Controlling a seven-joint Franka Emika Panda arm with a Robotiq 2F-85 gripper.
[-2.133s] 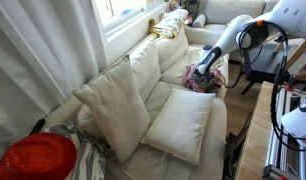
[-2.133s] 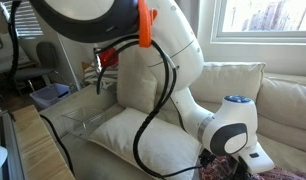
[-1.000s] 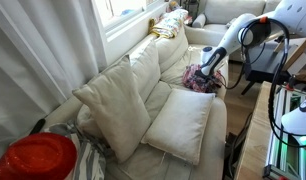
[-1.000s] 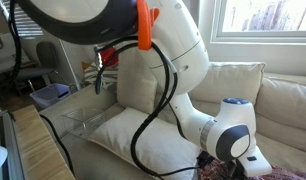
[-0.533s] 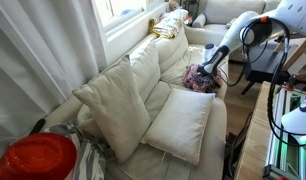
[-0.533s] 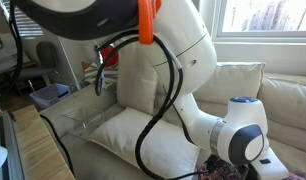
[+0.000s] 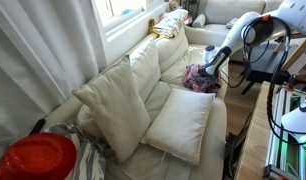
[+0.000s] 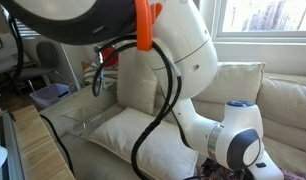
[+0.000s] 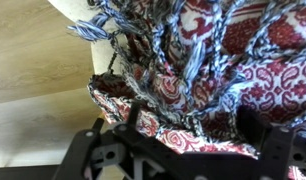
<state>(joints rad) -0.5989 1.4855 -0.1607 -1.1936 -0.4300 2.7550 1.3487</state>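
Gripper (image 9: 178,125) spread wide, I touch the red paisley cloth (image 9: 208,60), which bunches up between my fingers (image 9: 96,140). It lies on the sofa (image 7: 175,58) seat, near the cream pillows (image 7: 178,125).

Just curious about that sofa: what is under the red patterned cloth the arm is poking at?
The cream sofa shows under the fringed edge of the red patterned cloth. Anything beneath its bunched middle is covered and cannot be seen.

Ext: high, along sofa (image 7: 175,55); ext: close behind arm (image 8: 183,60), same sofa; wrist: prob. down onto cloth (image 9: 223,70).
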